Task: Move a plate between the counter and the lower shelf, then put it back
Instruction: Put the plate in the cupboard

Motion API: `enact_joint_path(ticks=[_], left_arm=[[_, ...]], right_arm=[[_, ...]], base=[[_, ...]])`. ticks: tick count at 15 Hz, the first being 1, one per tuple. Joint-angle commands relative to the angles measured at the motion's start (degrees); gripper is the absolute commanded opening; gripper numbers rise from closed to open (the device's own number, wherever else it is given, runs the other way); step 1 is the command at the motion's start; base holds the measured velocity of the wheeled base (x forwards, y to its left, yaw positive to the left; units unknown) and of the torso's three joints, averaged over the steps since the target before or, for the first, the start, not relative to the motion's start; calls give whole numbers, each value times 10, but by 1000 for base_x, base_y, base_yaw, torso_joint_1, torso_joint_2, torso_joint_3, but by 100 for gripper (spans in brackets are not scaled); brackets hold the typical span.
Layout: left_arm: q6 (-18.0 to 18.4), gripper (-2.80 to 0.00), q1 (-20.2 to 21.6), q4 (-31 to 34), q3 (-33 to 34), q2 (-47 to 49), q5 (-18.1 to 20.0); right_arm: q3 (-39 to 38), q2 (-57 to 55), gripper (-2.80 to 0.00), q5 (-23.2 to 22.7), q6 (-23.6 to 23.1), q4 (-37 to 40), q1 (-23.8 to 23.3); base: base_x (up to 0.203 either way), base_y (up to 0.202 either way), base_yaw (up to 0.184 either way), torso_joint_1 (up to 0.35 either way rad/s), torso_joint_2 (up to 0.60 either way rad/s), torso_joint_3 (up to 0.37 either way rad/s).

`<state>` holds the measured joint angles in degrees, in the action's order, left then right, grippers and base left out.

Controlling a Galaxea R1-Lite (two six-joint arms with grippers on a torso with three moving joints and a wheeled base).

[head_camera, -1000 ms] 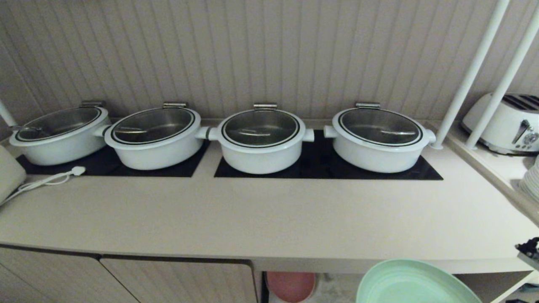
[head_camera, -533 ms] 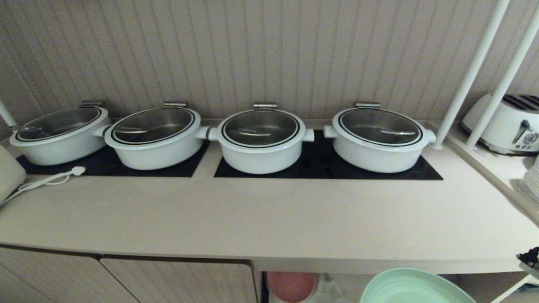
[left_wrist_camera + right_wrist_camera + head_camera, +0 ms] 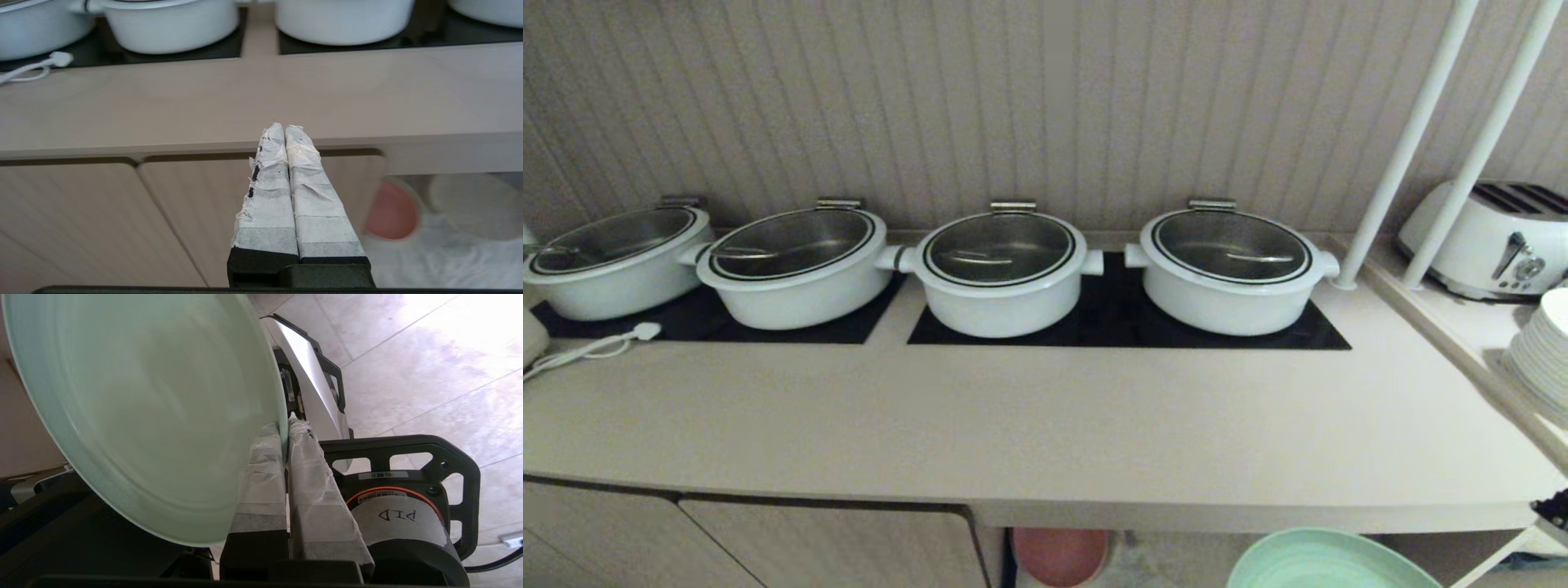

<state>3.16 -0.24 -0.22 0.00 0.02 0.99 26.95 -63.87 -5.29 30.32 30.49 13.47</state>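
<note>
Now the right gripper (image 3: 285,428) has its jaws clamped on the rim of the plate (image 3: 143,412), held in the air below the surface (image 3: 1045,425) & near the lower shelf (image 3: 1168,555), left gripper (image 3: 284,130) w/ jaws together, so next I think it must lift up.

matt plate (image 3: 143,416), glossy pots (image 3: 1001,278)

Room light dim and warm, even across the table (image 3: 1045,425). Soft sheen on pot lids (image 3: 1001,247). Niche under the table in shadow. Head view bows straight lines near its edges. Left wrist view: pink plate (image 3: 391,211) blurred. Right wrist view: floor (image 3: 441,355) glare, washed out; plate (image 3: 143,408) smeared.
</note>
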Motion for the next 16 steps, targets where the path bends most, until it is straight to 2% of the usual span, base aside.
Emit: enact_joint_path(ticks=[1,16], left_arm=[[0,-280,0,0,0,0,0],[0,-280,0,0,0,0,1]], right_arm=[[-1,1,-280,-1,2,2,0],[-18,20,-280,-2,1,3,0]], base=[[0,-195,2,4,1,2],[0,-194,1,3,3,1]])
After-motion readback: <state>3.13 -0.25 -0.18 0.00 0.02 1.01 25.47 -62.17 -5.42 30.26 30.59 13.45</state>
